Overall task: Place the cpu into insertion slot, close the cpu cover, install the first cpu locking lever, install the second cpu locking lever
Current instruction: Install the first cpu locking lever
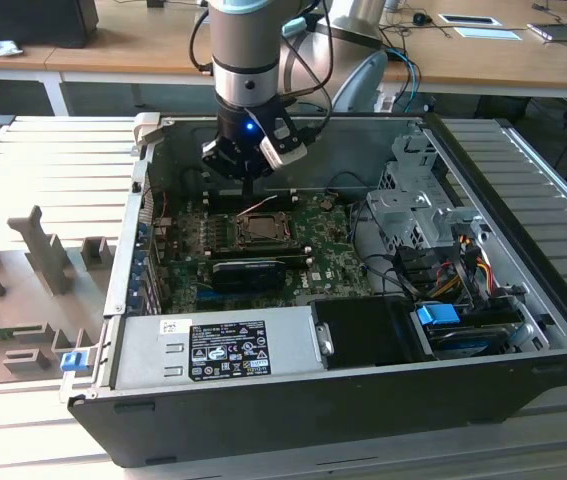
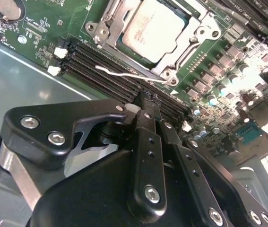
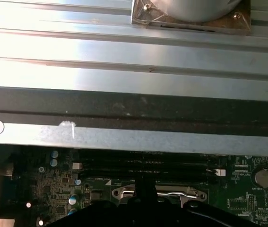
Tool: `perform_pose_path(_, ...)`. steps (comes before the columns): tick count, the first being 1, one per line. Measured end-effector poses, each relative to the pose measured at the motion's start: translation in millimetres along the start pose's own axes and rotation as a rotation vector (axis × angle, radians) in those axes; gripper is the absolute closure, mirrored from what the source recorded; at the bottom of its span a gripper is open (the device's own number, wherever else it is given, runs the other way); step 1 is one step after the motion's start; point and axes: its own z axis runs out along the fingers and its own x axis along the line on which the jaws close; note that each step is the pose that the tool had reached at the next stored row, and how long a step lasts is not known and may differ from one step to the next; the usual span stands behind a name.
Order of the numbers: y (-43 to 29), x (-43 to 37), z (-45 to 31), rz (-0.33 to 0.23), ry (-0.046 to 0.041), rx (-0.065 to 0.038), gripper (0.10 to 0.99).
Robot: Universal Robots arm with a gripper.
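The cpu point(image 2: 153, 29) is a small flat square with a pale silver top. It sits in the insertion slot point(image 2: 129, 56) on the green board point(image 2: 44, 28), inside the open computer case point(image 1: 343, 400). The cpu cover point(image 2: 111, 21), a shiny metal frame, lies around it, and a thin wire lever point(image 2: 124, 74) runs along one side. The gripper point(image 2: 145, 105) hangs just above the black memory slots point(image 2: 100, 71) beside the slot. Its fingers are pressed together and hold nothing.
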Motion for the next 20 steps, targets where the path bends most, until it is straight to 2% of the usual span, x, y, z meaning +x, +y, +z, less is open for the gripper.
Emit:
perform_pose_path(5, -0.7, 0.1, 1.4, -0.026, 0.0032, 0.001, 0.98)
perform_pose_path(20, -2.8, -2.6, 1.6, -0.028, 0.0035, 0.001, 0.98)
